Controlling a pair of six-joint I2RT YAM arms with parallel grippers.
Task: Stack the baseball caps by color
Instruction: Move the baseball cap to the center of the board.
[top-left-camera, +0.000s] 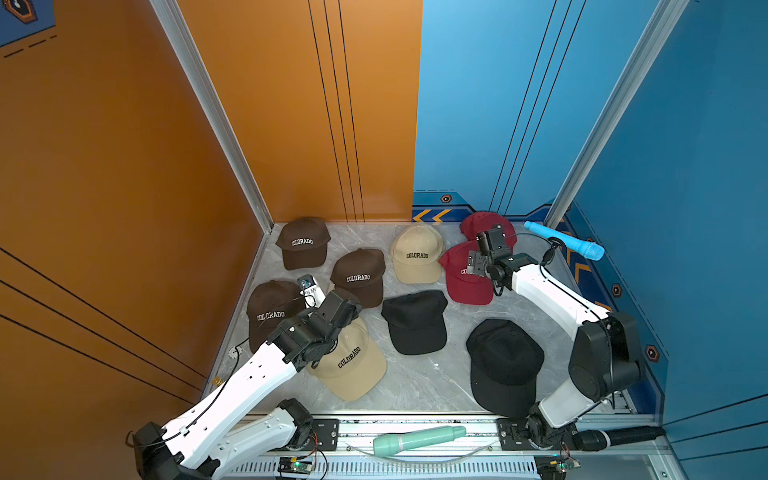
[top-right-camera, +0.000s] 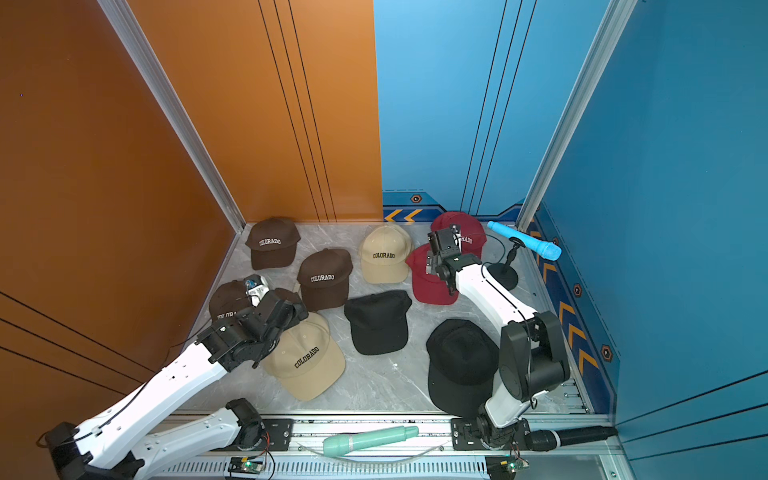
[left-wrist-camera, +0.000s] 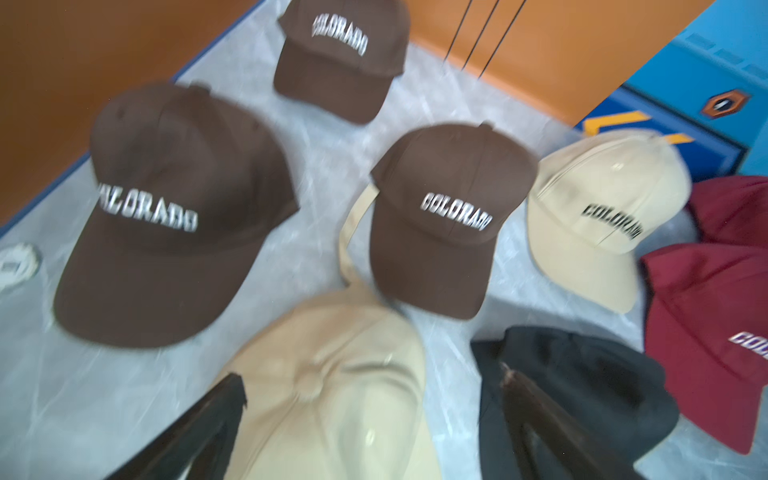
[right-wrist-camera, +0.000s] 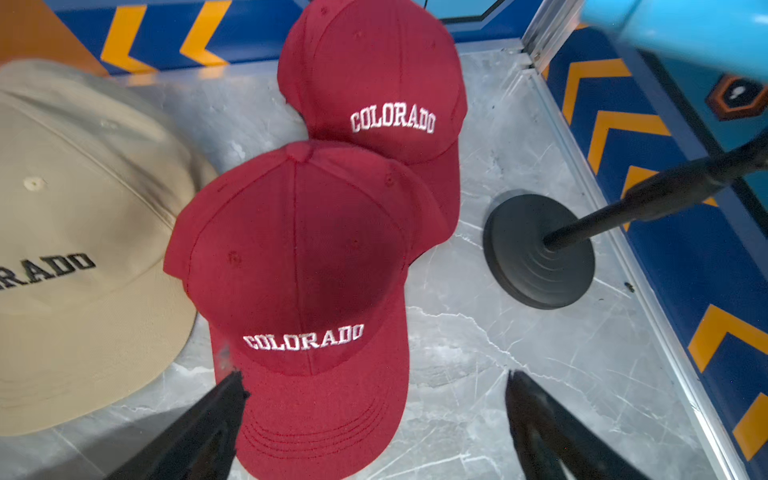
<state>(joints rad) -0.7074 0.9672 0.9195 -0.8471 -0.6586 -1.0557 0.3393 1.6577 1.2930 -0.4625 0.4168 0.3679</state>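
Observation:
Three dark brown baseball caps (top-left-camera: 302, 243) (top-left-camera: 358, 276) (top-left-camera: 270, 309) lie at the back left. One beige cap (top-left-camera: 417, 253) sits at the back, another (top-left-camera: 351, 361) in front under my left wrist. Two dark red caps (right-wrist-camera: 374, 83) (right-wrist-camera: 299, 257) overlap at the back right. Two black caps (top-left-camera: 414, 322) (top-left-camera: 504, 365) lie front right. My left gripper (left-wrist-camera: 372, 374) hangs open above the near beige cap's crown. My right gripper (right-wrist-camera: 374, 376) is open over the near red cap's brim, holding nothing.
A blue toy microphone (top-left-camera: 565, 241) rests on a black stand (right-wrist-camera: 538, 253) by the right wall. A green microphone (top-left-camera: 417, 440) and a black one (top-left-camera: 623, 436) lie on the front rail. Orange and blue walls close in the marble floor (top-left-camera: 415, 386).

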